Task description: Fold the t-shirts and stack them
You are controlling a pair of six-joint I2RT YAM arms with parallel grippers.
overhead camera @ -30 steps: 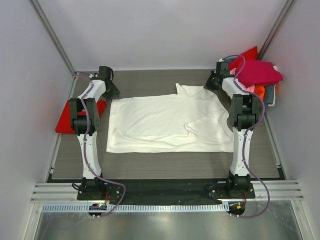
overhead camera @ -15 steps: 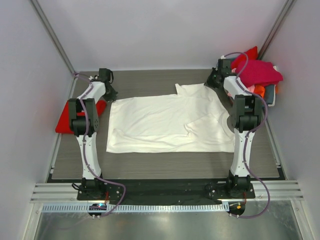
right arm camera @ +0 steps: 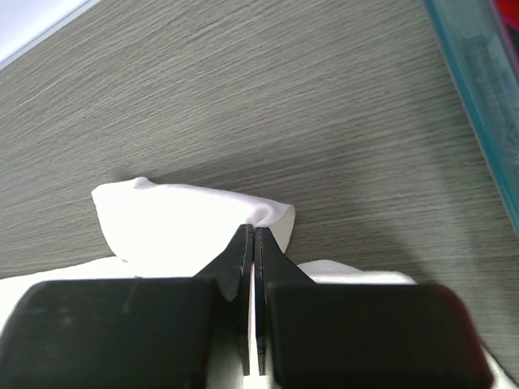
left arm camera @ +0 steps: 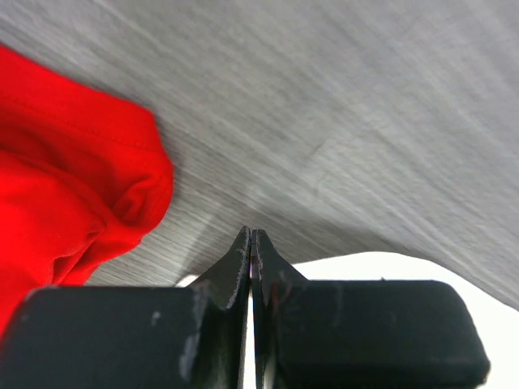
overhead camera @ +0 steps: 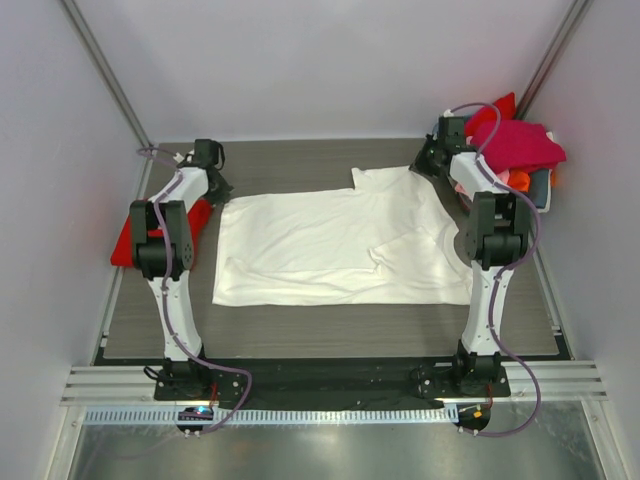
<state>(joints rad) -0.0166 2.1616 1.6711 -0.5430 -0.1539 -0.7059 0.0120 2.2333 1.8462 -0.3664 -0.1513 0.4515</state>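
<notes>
From overhead I saw the white t-shirt spread flat across the middle of the table, but that view was too distant to show either set of jaws. The wrist cameras settled it. The left gripper was clamped tight, its tips meeting over bare wood grain. The shirt's edge was caught further back in the jaws, and a thin white line showed between them. The right gripper was likewise clenched, pinching a bunched fold of the same shirt at its far right corner.

The left wrist view also showed the red t-shirt close beside the fingers and apart from the white cloth. The right wrist view caught the wall of the basket nearby.

For room to move, a strip of bare table ran along the near hem. A similar band lay beyond the far hem, up to the table's far edge. On the left only a narrow gap separated the white shirt from the red one, which lay against the table's left edge. On the right the shirt's side ran beneath the right arm, with the basket beyond it in the far corner.

I counted two grippers, one white shirt, one red shirt on the left and one basket. In the basket, magenta cloth lay on top, a red piece behind it and an orange bit below. I could not tell how many garments that heap held.
</notes>
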